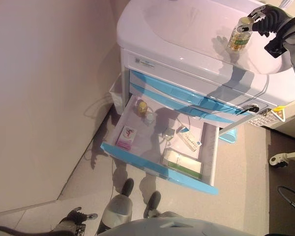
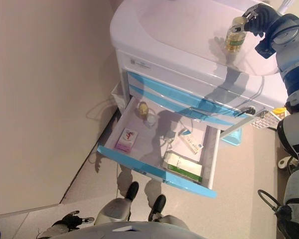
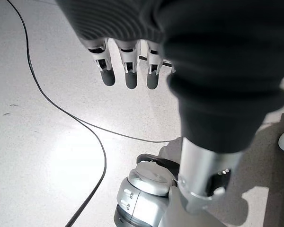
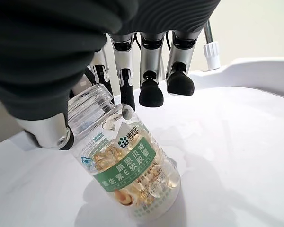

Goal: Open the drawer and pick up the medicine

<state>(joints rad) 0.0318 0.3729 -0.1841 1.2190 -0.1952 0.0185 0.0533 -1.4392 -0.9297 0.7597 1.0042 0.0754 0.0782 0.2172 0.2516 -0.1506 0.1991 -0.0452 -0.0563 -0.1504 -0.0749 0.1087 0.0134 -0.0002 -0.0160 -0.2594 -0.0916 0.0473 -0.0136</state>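
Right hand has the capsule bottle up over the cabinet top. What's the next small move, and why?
Probably lower it a little until its base sits flat, then let go. The right hand pinches the bottle by its neck, tilted, its base at or just above the white cabinet top. The drawer is already open; the left hand hangs idle.

The drawer [image 1: 157,169], white inside with a light blue front, is pulled fully out of the cabinet; boxes, a tube and small bottles lie in it. The medicine [image 1: 239,35] is a clear bottle of yellow capsules with a green-and-white label, tilted, its base on the white cabinet top, its clear cap pinched in the right hand [image 1: 266,22]
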